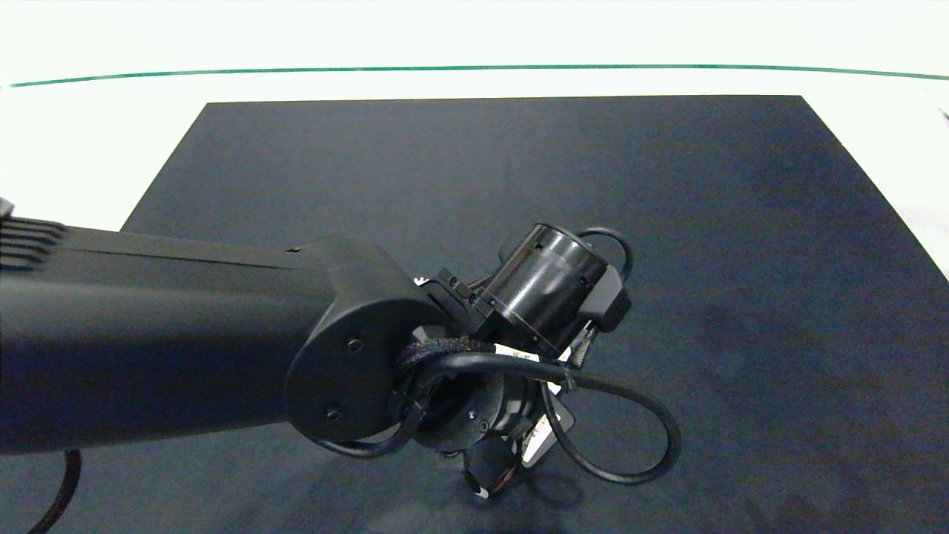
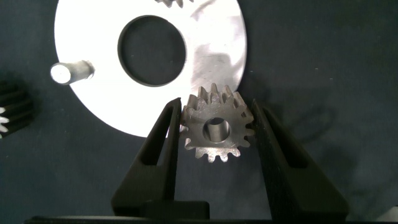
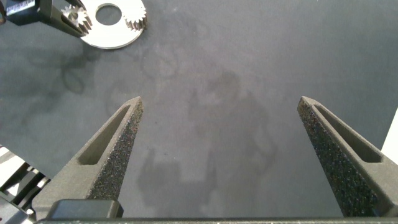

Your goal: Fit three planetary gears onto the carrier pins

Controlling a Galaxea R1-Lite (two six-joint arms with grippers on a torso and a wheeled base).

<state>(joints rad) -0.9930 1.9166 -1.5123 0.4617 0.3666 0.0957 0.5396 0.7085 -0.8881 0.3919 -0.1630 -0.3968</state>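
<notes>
In the left wrist view the white disc [image 2: 211, 43] lies on the dark mat, and one bare carrier pin [image 2: 71, 71] stands near its rim. My left gripper [image 2: 214, 106] is shut on a planetary gear [image 2: 216, 127] at the disc's edge, and a pale peg shows through the gear's centre hole. A second gear [image 2: 171, 2] is cut off at the disc's far rim. The right wrist view shows the disc [image 3: 115, 36] far off with a gear [image 3: 138, 22] on it. My right gripper [image 3: 219, 102] hangs open over bare mat. In the head view the left arm [image 1: 185, 326] hides the disc.
A dark toothed part [image 2: 9, 109] lies on the mat just off the disc. The dark mat [image 1: 667, 222] covers most of the white table [image 1: 89, 148], whose bare strips run along the back and sides. A looped cable [image 1: 637, 430] hangs from the left wrist.
</notes>
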